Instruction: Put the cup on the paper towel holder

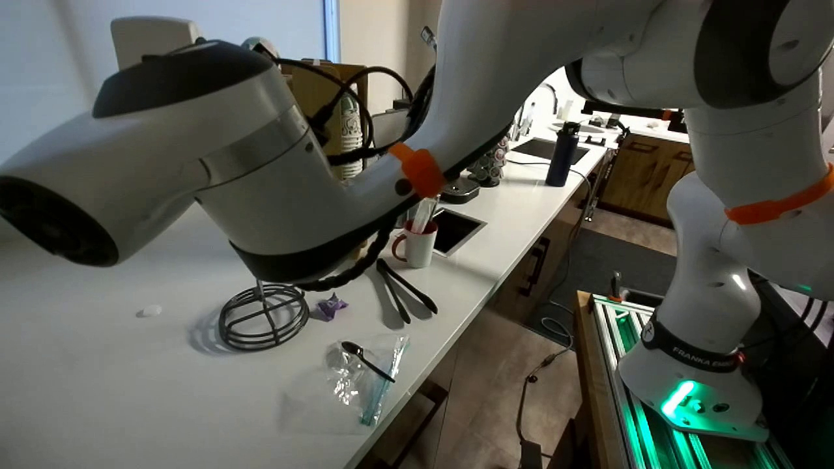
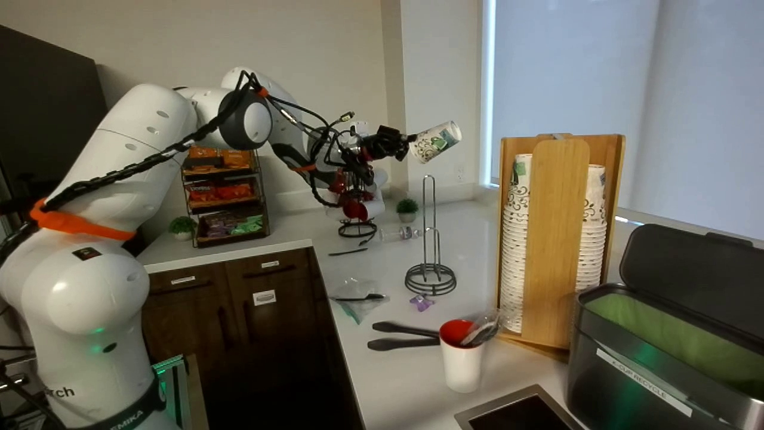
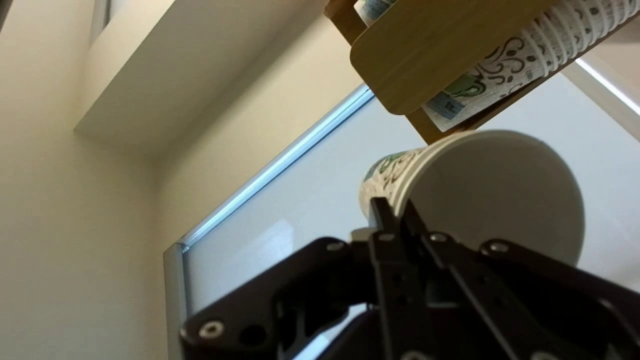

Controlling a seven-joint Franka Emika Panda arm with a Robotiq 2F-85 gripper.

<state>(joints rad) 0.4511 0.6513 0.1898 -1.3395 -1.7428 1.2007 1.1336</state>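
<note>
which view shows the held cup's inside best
The wrist view: the cup is close, its mouth facing the camera. An exterior view shows the cup tilted, its printed outside visible. In an exterior view with the arm up close, the cup is mostly hidden.

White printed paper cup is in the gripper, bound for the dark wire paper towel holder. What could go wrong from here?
The white printed paper cup is held tilted, so its rim might catch the upright of the dark wire paper towel holder.
The black two-finger gripper pinches one side of the cup's wall at the rim, so contact could twist the cup loose.
In an exterior view the white robot arm covers the upright's top, so misalignment may go unseen.
</note>
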